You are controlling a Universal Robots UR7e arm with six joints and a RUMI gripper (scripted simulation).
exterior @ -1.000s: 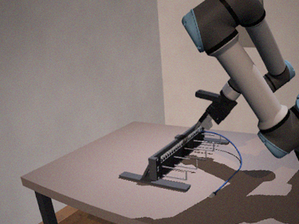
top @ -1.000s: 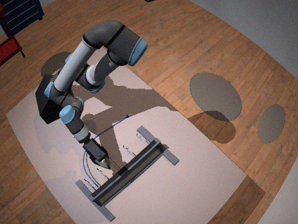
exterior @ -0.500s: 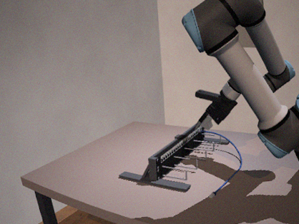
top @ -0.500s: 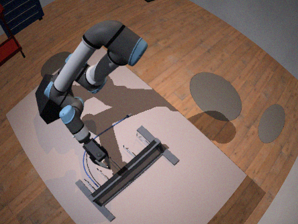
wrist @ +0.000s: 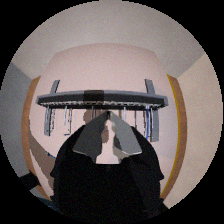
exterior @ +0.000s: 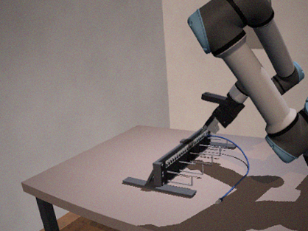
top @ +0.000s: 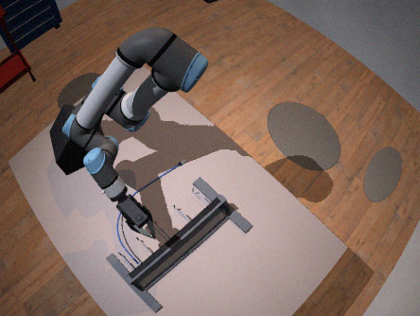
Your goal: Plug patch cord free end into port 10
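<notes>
The black rack (top: 199, 219) (exterior: 159, 174) (wrist: 132, 98) stands upright on two grey feet, its port row facing the arm. The blue patch cord (top: 118, 232) (exterior: 247, 164) (wrist: 148, 125) runs from near one end of the port row, on the right in the wrist view, and curves out over the table. Its free plug (top: 181, 164) (exterior: 219, 200) lies on the table away from the rack; its latch side is too small to tell. My gripper (top: 153, 237) (exterior: 204, 129) (wrist: 108, 111) is shut and empty, its tips close to the rack's front upper edge. Port numbers are not readable.
Thin wire cable guides (top: 182, 213) (exterior: 190, 180) stick out from the rack's front on the arm side. The grey foot (top: 242, 223) (exterior: 174, 191) reaches out at the rack end nearer the free plug. The arm's shadow covers the table around the cord.
</notes>
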